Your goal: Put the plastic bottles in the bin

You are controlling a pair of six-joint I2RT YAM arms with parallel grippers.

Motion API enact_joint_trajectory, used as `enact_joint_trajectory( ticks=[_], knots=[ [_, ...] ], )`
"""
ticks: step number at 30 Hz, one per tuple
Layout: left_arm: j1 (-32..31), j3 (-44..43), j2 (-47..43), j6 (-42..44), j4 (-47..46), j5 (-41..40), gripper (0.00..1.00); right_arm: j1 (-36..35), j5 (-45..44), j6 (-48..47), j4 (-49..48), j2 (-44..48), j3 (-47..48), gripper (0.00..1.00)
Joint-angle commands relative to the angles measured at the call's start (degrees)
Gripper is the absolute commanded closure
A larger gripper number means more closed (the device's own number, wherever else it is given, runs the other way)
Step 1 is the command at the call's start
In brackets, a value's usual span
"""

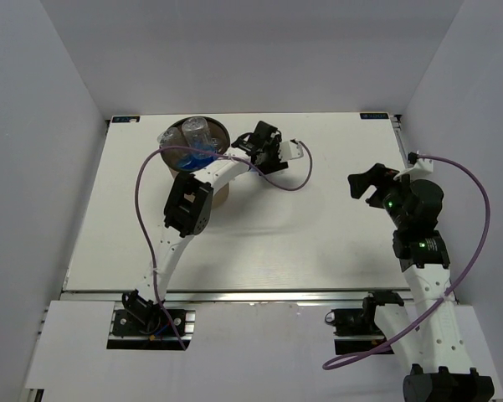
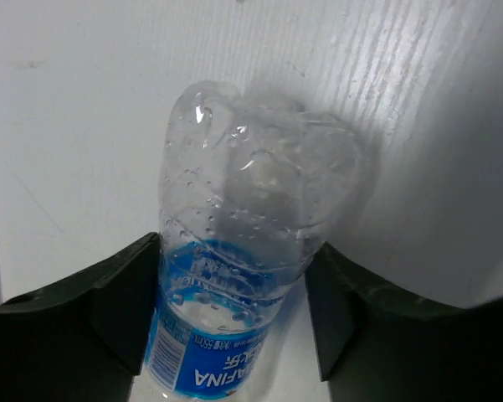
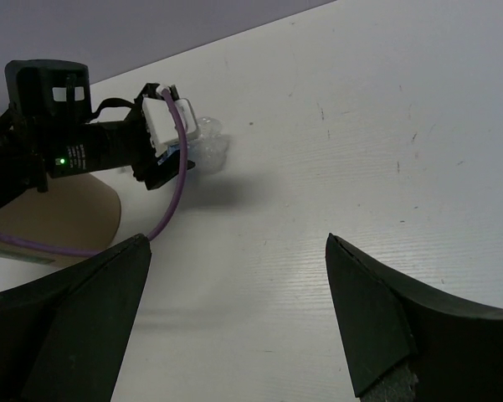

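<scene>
Top external view, done: several bottles [image 1: 197, 138] lay inside bin [image 1: 221, 198].
Remaining: one bottle [image 2: 251, 167] was on table [image 1: 318, 234] near bin, being clamped by left gripper [image 2: 234, 251].
Right gripper [image 3: 234, 241]: released, empty.

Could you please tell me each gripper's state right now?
Left gripper: closing on a plastic bottle.
Right gripper: open, holding nothing.

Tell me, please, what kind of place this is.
Probably a robot test cell in a lab. The left arm and the right arm are mounted at the edge of a white table, plain white walls enclose it, and a bin holds bottles.
</scene>
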State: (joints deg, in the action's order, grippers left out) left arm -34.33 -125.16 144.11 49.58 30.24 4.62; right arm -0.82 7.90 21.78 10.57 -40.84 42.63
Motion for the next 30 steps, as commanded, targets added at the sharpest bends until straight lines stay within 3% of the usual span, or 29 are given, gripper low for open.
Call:
enact_joint_trajectory(
  ticks=[1, 2, 3, 4, 11, 15, 19, 21, 22, 26, 30],
  knots=[
    [-0.7, 1.8, -0.1, -4.0, -3.2, -2.8, 0.31, 0.1, -0.7, -0.9, -2.4, 1.0, 0.5, 0.11],
    [-1.2, 2.1, -0.6, -4.9, -4.7, -3.6, 0.39, 0.1, -0.7, -0.9, -2.4, 0.9, 0.7, 0.11],
    [-1.5, 2.1, -1.0, -6.2, -7.2, -5.2, 0.52, 0.1, -0.7, -0.9, -2.4, 0.8, 0.7, 0.11],
    [-2.0, 2.0, -2.2, -6.7, -8.3, -8.0, 0.55, 0.1, -0.7, -0.9, -2.3, 0.7, 0.7, 0.11],
    [-6.0, -1.0, -11.3, -17.0, -18.3, -8.3, 0.59, 0.1, -0.4, -0.7, -1.4, 0.8, 1.3, 0.11],
    [-6.5, -1.7, -19.1, -29.2, -27.7, -13.4, 0.6, 0.1, 0.8, -0.5, -1.3, 2.1, 1.2, 0.11],
    [-5.2, 4.8, -30.3, -34.4, -40.0, -17.1, 0.76, 0.2, 2.3, -0.5, -1.1, 2.8, 1.3, 0.11],
    [-4.6, 6.9, -35.5, -37.0, -41.8, -17.6, 0.75, 0.2, 2.9, -0.3, -1.4, 2.9, 1.0, 0.11],
    [-4.0, 7.0, -36.8, -37.4, -43.1, -18.7, 0.7, 0.1, 3.0, -0.3, -1.4, 3.0, 0.9, 0.11],
    [-1.2, 7.4, -41.4, -38.5, -43.2, -26.8, 0.7, 0.1, 3.9, -0.2, -1.6, 3.0, 0.4, 0.11],
    [3.6, 14.3, -47.2, -44.5, -45.9, -32.5, 0.66, 0.2, 4.3, -0.2, -2.4, 2.3, -0.4, 0.11]
  ],
)
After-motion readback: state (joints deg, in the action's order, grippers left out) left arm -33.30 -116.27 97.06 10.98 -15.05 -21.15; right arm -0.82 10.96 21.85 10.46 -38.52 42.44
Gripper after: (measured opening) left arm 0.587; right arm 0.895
